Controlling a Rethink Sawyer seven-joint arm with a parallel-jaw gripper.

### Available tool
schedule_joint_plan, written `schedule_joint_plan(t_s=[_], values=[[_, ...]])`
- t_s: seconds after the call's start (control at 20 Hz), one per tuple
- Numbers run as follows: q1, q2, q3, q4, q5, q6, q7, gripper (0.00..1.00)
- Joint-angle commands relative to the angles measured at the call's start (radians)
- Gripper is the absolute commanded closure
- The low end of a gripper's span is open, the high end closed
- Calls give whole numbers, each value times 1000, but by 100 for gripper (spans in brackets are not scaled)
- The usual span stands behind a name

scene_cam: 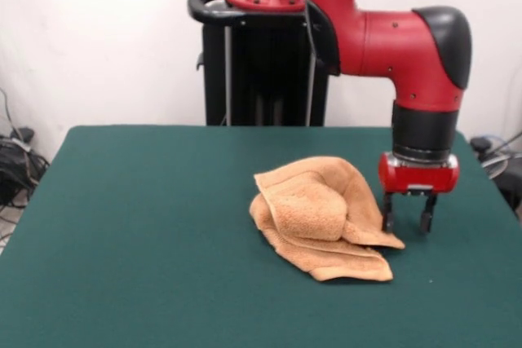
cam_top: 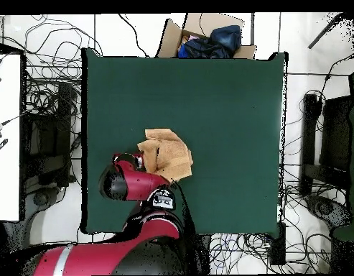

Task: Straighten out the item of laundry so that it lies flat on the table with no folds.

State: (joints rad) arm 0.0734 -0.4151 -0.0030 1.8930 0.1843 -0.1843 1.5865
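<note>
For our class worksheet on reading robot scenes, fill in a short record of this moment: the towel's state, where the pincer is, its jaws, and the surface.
towel: orange-tan towel, crumpled, layers folded over each other, not flat
towel position: roughly mid-table, toward the robot's side in the overhead view
pincer: pincer hangs low beside the towel's edge, pointing down
jaws: open, nothing between them
surface: dark green table
task status: straightening not yet done

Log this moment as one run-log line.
towel: crumpled, folded over itself | gripper: open, beside towel's edge, holding nothing | table: towel near middle | task: not yet flat
</note>
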Motion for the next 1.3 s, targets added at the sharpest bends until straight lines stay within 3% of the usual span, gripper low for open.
schedule_joint_plan(t_s=[0.05, 0.6, 1.0, 1.3], values=[[-7, 50, -68, -88, 43, 31, 157, 0], [9, 73, -84, -102, 42, -132, 191, 0], [34, 93, -118, -111, 82, -163, 180, 0], [18, 91, -91, -113, 76, -206, 214, 0]])
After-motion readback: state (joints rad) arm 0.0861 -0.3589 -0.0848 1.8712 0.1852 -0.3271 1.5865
